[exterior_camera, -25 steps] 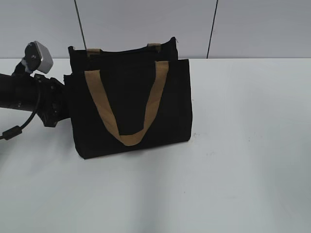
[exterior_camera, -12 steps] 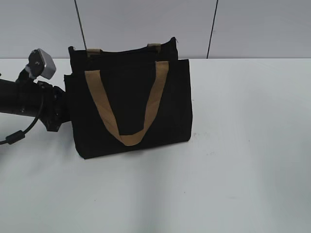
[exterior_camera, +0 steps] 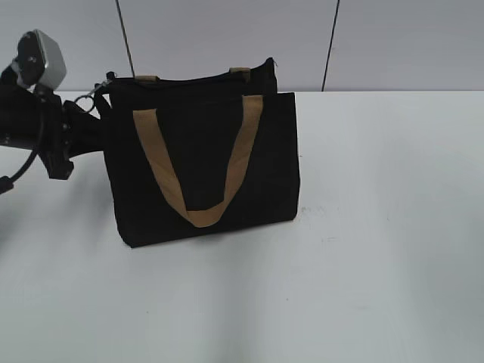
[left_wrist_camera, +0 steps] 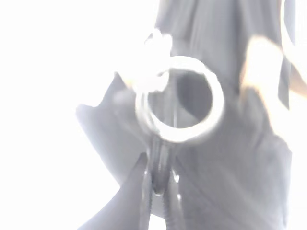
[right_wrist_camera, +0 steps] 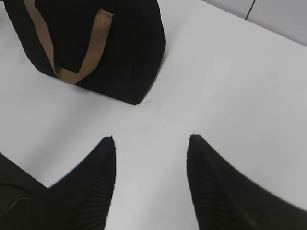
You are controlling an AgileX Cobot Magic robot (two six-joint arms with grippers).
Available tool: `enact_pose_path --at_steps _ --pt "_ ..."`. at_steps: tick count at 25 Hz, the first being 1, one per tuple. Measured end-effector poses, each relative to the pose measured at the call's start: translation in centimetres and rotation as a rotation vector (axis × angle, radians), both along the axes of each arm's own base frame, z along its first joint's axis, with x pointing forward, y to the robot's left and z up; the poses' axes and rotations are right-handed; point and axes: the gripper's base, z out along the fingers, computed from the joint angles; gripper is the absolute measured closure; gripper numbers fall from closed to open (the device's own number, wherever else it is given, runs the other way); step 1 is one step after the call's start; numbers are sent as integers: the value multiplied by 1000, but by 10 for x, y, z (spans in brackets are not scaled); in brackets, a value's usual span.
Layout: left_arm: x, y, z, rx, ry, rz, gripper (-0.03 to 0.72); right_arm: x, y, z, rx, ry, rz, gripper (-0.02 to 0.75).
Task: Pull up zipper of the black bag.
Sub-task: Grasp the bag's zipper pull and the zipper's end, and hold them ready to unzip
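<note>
Since earlier my left gripper (exterior_camera: 92,106) rose toward the black bag's (exterior_camera: 204,162) ten o'clock corner, pinching the zipper (left_wrist_camera: 180,100); my right gripper (right_wrist_camera: 151,143) hangs spread.

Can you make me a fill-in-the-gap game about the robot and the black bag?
1. The bag stands on a table whose colour is ____.
2. The bag's strap is ____ in colour.
3. The right gripper is open and holds ____.
4. The silvery ring on the zipper shows up close in the ____ wrist view.

Missing words: white; tan; nothing; left
</note>
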Motion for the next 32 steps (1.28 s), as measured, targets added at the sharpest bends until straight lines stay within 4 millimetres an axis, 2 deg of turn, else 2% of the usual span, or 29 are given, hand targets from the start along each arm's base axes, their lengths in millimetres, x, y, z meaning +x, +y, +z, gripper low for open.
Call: enact_pose_path --at_steps 7,12,15,19,23,28,32 --pt "-12 6 41 59 -107 49 664 4 6 7 33 -66 79 358" --pt "-24 6 68 57 -192 51 664 23 11 24 51 -69 126 358" --pt "-28 6 78 51 -219 57 664 41 20 35 50 -75 181 358" --pt "-31 6 83 19 -203 85 664 63 48 39 46 -53 309 358" --pt "-31 5 91 -76 -186 148 664 90 87 28 27 -8 443 358" --pt "-30 4 99 -178 -181 202 664 124 136 13 -22 -77 580 358" --pt "-31 2 100 -196 -175 186 664 154 161 3 2 -57 614 384"
